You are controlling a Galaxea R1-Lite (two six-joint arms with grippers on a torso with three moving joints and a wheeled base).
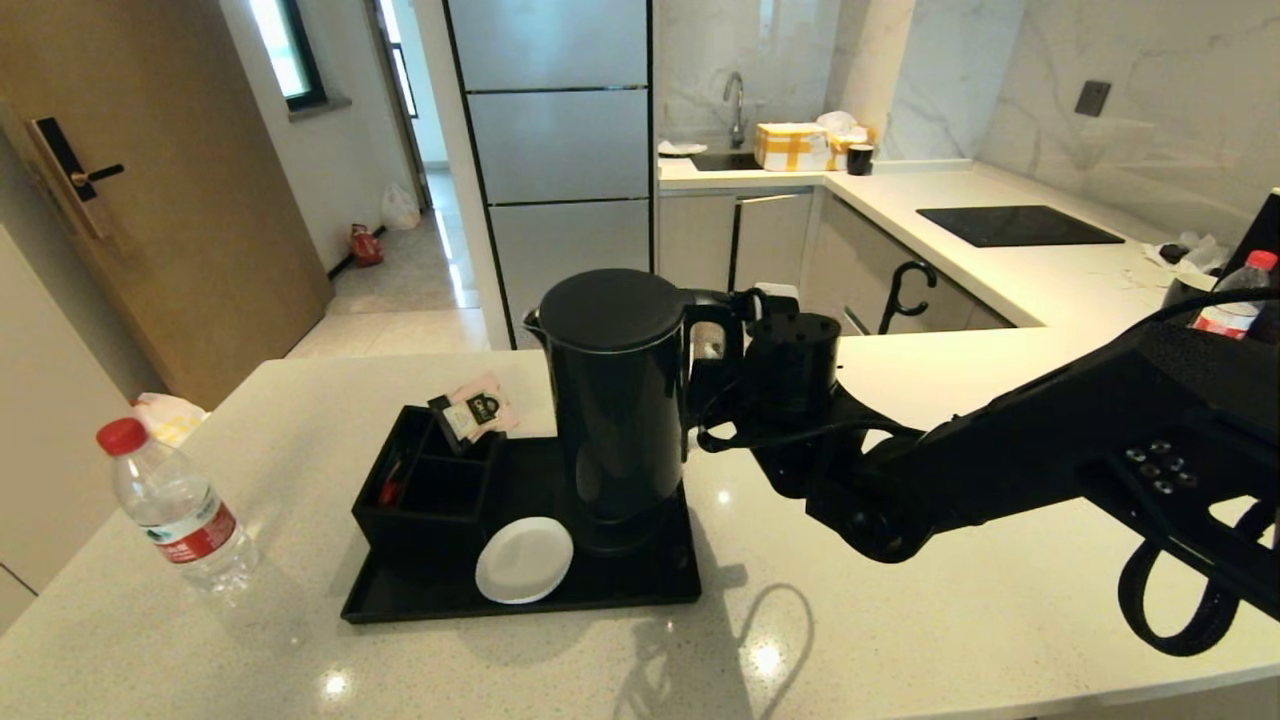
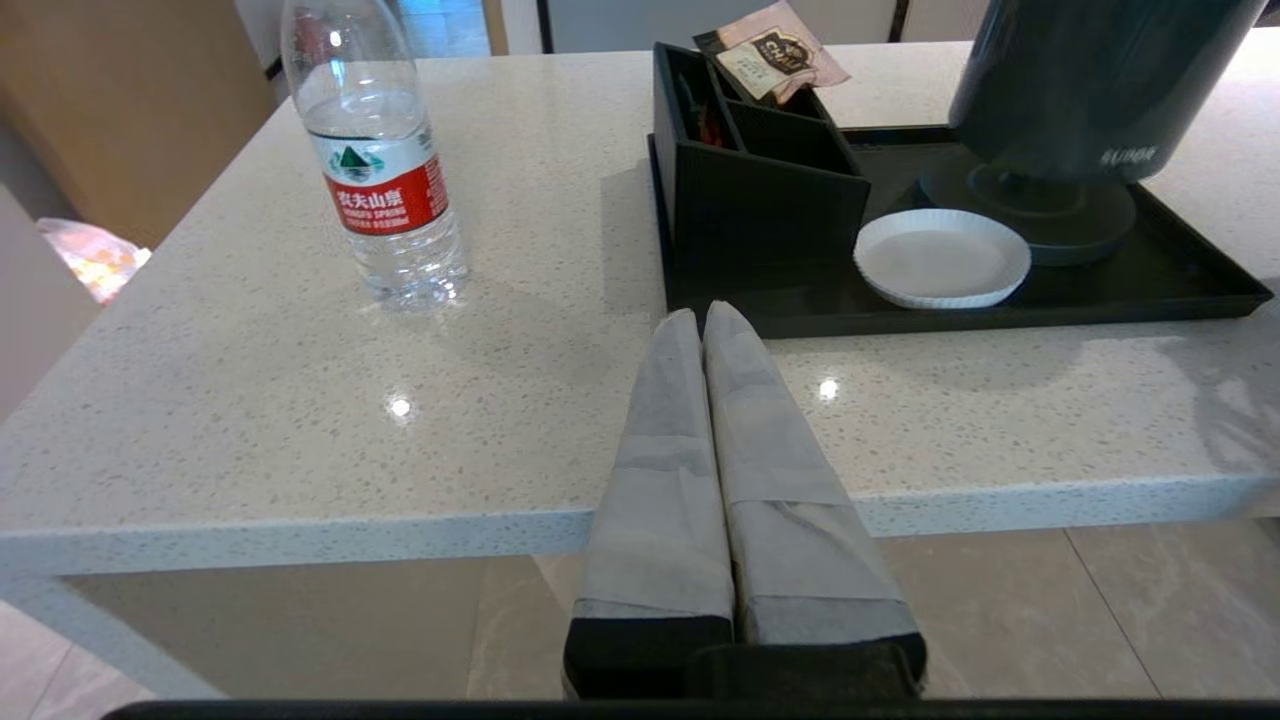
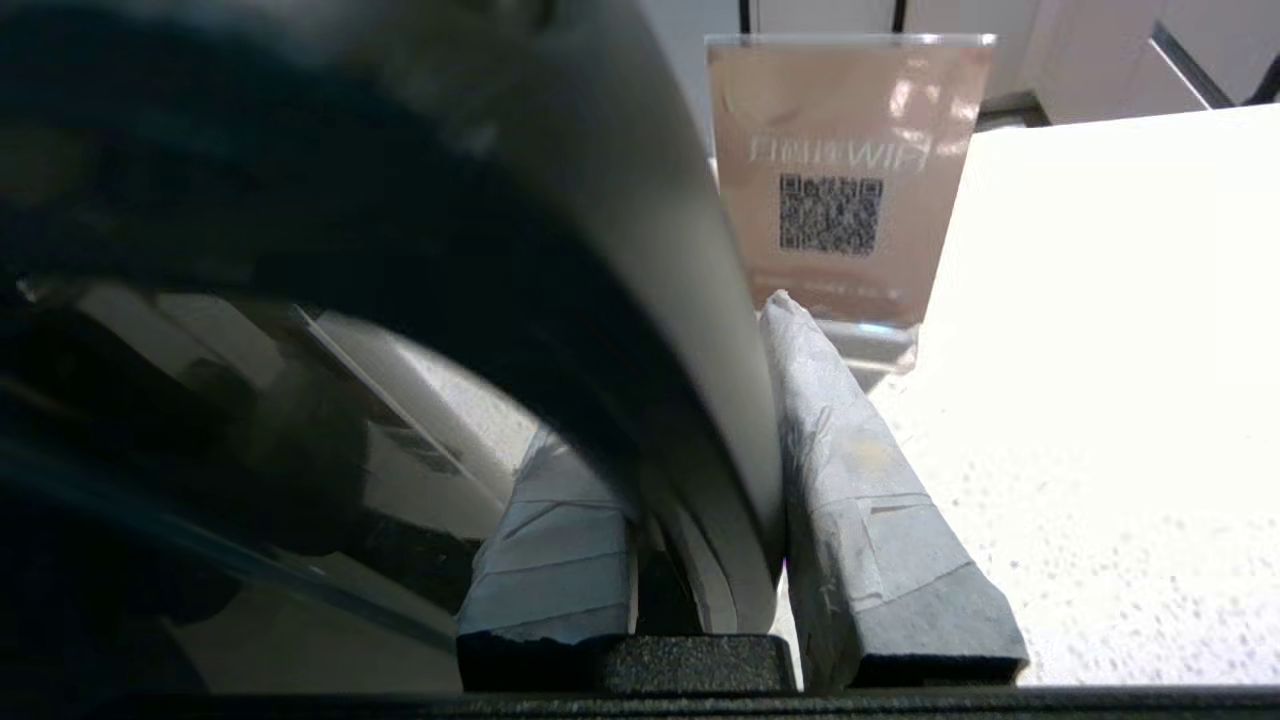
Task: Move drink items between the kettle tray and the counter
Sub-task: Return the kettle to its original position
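So the right gripper [image 3: 700, 480] is clamped on the kettle [image 1: 618, 400] handle; kettle's just above its base on the tray [image 1: 520, 600]; left gripper [image 2: 703, 325] closed, empty.

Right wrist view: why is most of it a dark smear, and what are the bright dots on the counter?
Right wrist view: the kettle handle sits pinched between the right gripper fingers, too near to focus; beyond it the counter is washed out white. Head view: lamp reflections on the glossy stone, and the arm's shadow falls toward the camera. Left wrist view: sharp, with two small glare spots.

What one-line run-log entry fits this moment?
right gripper: shut on kettle handle | kettle: just above its base on tray | bottle: on counter
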